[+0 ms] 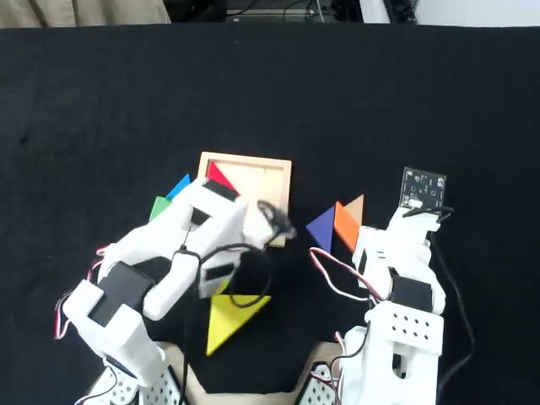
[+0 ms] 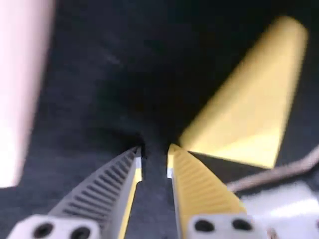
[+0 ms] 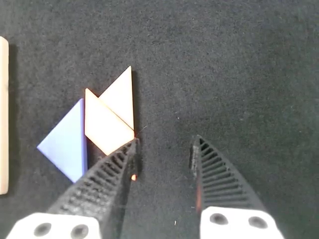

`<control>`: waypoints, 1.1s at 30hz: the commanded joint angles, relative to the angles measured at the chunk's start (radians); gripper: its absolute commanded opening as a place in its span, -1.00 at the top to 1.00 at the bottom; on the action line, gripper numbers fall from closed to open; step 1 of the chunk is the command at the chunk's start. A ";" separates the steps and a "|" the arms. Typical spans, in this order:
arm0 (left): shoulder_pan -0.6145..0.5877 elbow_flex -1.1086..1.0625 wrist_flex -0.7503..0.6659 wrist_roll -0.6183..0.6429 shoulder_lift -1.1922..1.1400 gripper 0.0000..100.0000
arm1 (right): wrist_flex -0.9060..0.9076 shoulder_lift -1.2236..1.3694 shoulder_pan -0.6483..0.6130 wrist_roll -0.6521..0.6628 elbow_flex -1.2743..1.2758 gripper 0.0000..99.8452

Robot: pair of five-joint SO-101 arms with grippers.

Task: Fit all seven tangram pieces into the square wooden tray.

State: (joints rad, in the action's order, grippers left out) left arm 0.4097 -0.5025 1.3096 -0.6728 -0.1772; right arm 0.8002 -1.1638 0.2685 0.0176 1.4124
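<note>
The left gripper [image 2: 153, 149] hangs low over the black cloth [image 1: 380, 93], its fingers a narrow slit apart with nothing between them. The yellow triangle [image 2: 249, 109] lies flat just beside it; in the high view that piece sits at lower centre, partly under the left arm [image 1: 169, 261]. The right gripper [image 3: 164, 144] stands with its fingers well apart and nothing in them, over bare cloth. One of its fingertips is at the corner of the orange piece [image 3: 104, 124].

The cloth covers the whole table. Along the top edge of the high view a strip of beige curtain [image 1: 93, 10] shows at upper left and some cables [image 1: 295, 8] at upper centre.

The square wooden tray [image 1: 253, 158] lies at the middle of the high view, its lower part hidden by the left arm. A red triangle [image 1: 221, 177] lies in its upper left corner, and the wood beside it is bare. Just left of the tray lie a blue piece [image 1: 180, 186] and a green piece [image 1: 160, 207]. To its right, the orange piece touches a dark blue triangle [image 1: 322, 226] and a tan triangle [image 1: 356, 205].
</note>
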 commanded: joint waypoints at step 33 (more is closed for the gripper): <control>0.087 -0.240 0.003 0.582 0.264 0.26 | 0.009 -0.022 0.012 0.008 -0.047 0.67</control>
State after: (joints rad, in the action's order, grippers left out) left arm 0.5263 -0.7388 1.3510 -0.0959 0.1204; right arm 0.8002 -1.1638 0.2685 0.0176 1.4124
